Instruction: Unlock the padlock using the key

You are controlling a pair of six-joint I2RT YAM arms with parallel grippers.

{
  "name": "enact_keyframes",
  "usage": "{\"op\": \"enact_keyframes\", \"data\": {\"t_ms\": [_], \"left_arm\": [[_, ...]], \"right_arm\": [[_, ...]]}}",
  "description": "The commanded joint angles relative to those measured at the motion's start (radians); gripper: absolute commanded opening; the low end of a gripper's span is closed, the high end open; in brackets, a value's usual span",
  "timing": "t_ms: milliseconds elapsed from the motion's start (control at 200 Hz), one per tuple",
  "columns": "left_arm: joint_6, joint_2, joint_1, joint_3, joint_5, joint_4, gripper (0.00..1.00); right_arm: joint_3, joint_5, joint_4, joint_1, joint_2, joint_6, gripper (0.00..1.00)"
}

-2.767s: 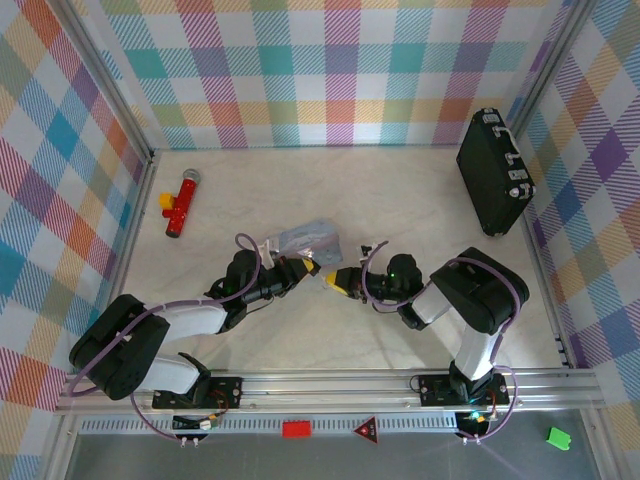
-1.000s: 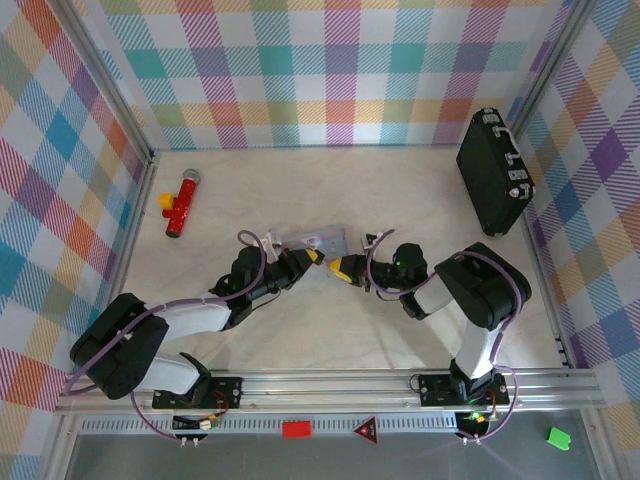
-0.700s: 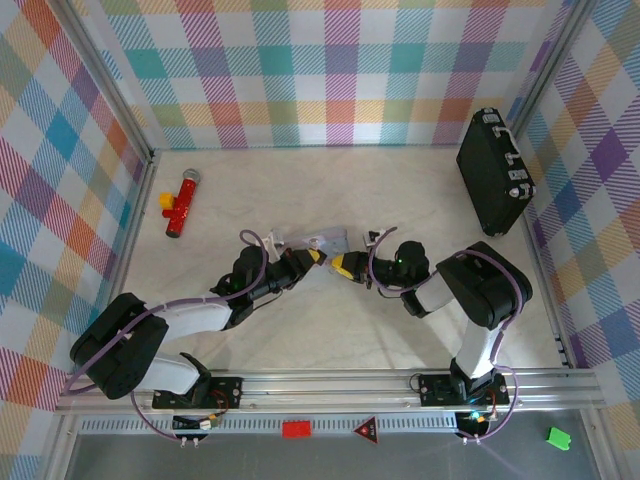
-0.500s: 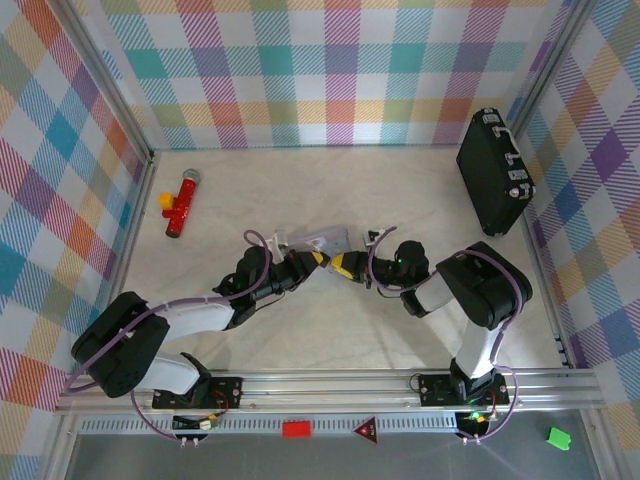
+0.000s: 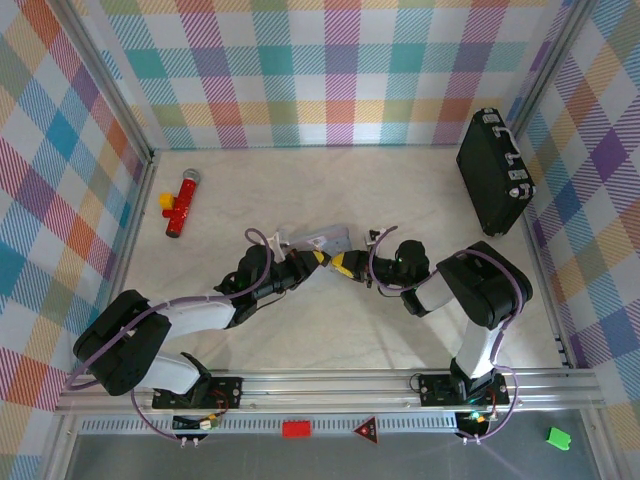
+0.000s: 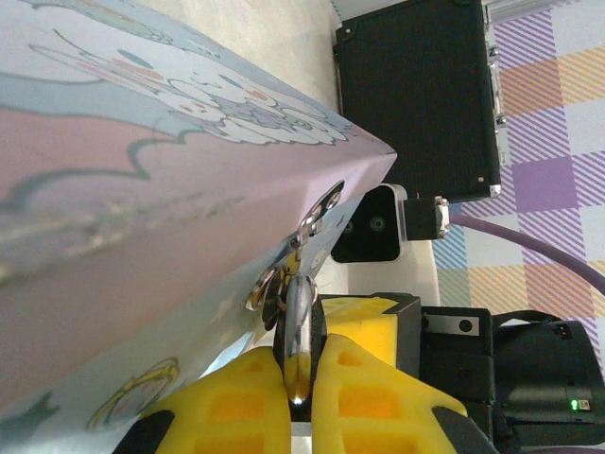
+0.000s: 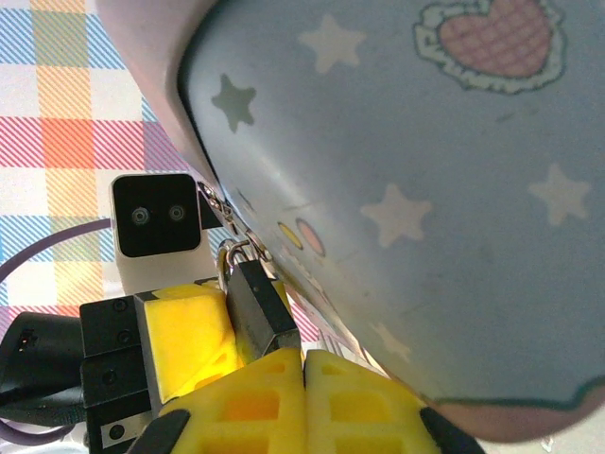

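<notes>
Padlock (image 7: 263,307) on the tin (image 7: 425,189) sits pinched in left gripper (image 6: 302,355); right gripper (image 7: 304,359) is shut, can't tell on what. I'd align before turning.

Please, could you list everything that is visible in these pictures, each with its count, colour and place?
tin: one, pale blue with cartoon pictures, middle of the table, at the pincers' tips.
padlock: one, dark with silvery shackle, hanging on the tin.
toy: one, red and yellow, far left of the table.
case: one, black, far right of the table.
small object: one, green, past the rail, near right corner.
left pincer: yellow fingers, shut on the padlock.
right pincer: yellow fingers, pressed together at the padlock's lower end.
</notes>
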Motion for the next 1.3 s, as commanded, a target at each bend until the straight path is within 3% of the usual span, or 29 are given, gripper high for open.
{"op": "enact_keyframes", "data": {"t_ms": [0,45,130,260,415,530,680,935,1130,1295], "left_arm": [[0.064,-0.012,-0.070,0.039,0.116,-0.024,0.00],[0.066,-0.017,-0.070,0.035,0.095,-0.045,0.00],[0.082,-0.029,-0.070,0.041,0.050,-0.124,0.00],[0.105,-0.049,-0.070,0.056,-0.014,-0.251,0.00],[0.100,-0.048,-0.066,0.065,-0.038,-0.302,0.00],[0.080,-0.034,-0.059,0.067,-0.032,-0.295,0.00],[0.055,-0.017,-0.056,0.092,-0.024,-0.328,0.00],[0.035,-0.047,-0.046,0.094,-0.032,-0.389,0.00],[0.033,-0.066,-0.038,0.102,-0.025,-0.399,0.00],[0.026,-0.074,-0.036,0.099,-0.020,-0.391,0.00]], "right_arm": [[0.040,0.064,0.049,0.016,-0.011,0.013,0.00],[0.033,0.064,0.048,0.018,-0.013,0.009,0.01],[-0.004,0.078,-0.015,0.015,-0.043,-0.053,0.22],[-0.036,0.148,-0.422,0.027,-0.217,-0.316,0.39],[-0.011,0.347,-0.984,0.059,-0.506,-0.680,0.44],[0.022,0.489,-1.197,0.127,-0.625,-0.915,0.42],[0.007,0.705,-1.201,0.308,-0.671,-1.159,0.42],[-0.022,0.908,-1.056,0.508,-0.613,-1.443,0.46],[-0.048,1.033,-0.920,0.614,-0.513,-1.646,0.49],[-0.045,1.129,-0.794,0.647,-0.420,-1.710,0.49]]}}
